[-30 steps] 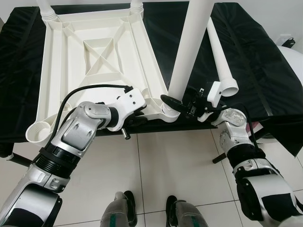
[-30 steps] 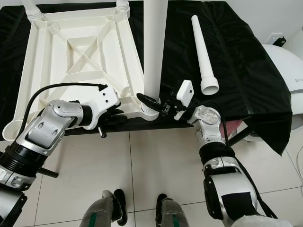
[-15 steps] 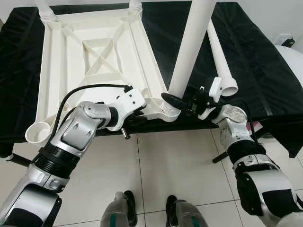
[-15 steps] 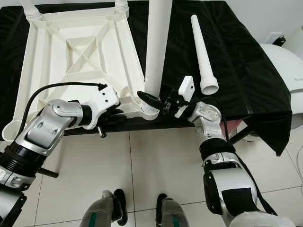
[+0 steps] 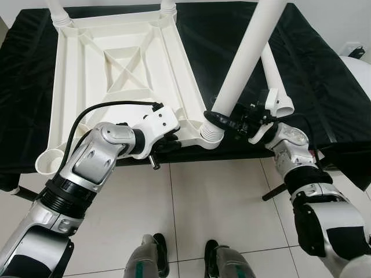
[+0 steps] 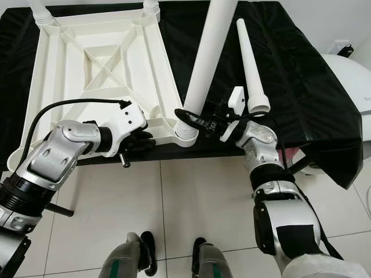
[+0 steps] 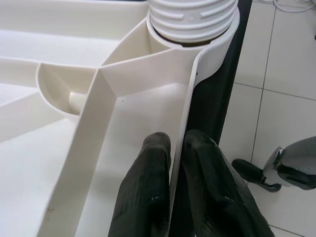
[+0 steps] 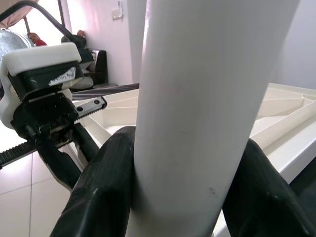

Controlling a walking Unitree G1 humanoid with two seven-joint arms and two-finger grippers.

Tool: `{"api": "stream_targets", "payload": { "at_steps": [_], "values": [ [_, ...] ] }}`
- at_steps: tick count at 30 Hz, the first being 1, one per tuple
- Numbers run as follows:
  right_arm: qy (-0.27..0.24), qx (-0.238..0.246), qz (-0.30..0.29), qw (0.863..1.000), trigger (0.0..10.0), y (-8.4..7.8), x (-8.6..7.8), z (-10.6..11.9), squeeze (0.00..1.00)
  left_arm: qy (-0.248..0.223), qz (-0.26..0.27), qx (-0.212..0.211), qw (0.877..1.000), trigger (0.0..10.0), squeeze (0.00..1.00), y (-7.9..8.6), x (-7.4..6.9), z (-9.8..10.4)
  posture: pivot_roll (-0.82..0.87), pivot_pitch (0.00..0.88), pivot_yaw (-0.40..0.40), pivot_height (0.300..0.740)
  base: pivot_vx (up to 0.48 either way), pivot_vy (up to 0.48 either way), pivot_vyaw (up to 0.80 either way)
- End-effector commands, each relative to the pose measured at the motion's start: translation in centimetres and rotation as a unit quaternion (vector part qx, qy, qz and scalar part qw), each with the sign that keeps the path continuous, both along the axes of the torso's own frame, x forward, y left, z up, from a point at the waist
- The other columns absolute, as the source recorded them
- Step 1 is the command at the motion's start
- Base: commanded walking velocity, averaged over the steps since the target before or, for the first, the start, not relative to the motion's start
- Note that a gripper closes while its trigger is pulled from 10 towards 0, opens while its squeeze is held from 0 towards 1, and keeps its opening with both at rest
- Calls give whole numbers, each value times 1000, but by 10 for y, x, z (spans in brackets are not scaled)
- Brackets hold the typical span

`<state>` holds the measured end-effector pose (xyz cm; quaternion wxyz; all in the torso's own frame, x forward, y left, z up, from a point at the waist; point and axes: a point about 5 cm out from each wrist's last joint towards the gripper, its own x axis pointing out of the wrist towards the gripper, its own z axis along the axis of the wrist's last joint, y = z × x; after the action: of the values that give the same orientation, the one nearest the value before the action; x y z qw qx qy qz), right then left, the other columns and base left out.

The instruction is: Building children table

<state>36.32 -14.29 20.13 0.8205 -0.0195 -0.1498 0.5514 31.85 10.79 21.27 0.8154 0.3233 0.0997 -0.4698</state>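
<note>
left gripper (image 7: 170,185): we pinch the tabletop (image 5: 116,75) rim, socket at 12 o'clock | right gripper (image 6: 194,120): we clasp the tilted leg (image 6: 206,63) above that socket | spare leg (image 6: 250,63): on black cloth (image 6: 301,75)

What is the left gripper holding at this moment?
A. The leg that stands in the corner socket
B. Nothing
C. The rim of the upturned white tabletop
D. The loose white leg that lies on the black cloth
C: the left gripper has its two black fingers shut on the thin rim of the tabletop, beside the corner socket.
</note>
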Motion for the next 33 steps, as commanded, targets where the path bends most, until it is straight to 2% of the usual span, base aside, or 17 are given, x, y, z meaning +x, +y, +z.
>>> {"api": "stream_targets", "payload": {
  "at_steps": [1,10,16,28,33],
  "values": [
    [101,-68,12,992,10000,-6,-10,-46,0,-44,20,-15,999,10000,0,9,3,23,-24,236,19,740,0,0,0],
    [77,-128,50,987,10000,0,-8,-38,0,-47,23,-18,998,10000,0,8,2,23,-20,228,4,740,0,0,0],
    [72,-157,68,983,10000,1,-10,-40,0,-48,25,-19,998,10000,0,8,1,23,-21,223,-1,740,0,0,0],
    [55,-182,64,980,10000,0,-9,-39,0,-48,21,-21,998,10000,0,6,1,22,-26,216,0,740,0,0,0],
    [60,-170,30,983,10000,1,-6,-41,0,-49,23,-24,998,10000,0,5,0,22,-25,214,-5,740,0,0,0]
  ]
}}
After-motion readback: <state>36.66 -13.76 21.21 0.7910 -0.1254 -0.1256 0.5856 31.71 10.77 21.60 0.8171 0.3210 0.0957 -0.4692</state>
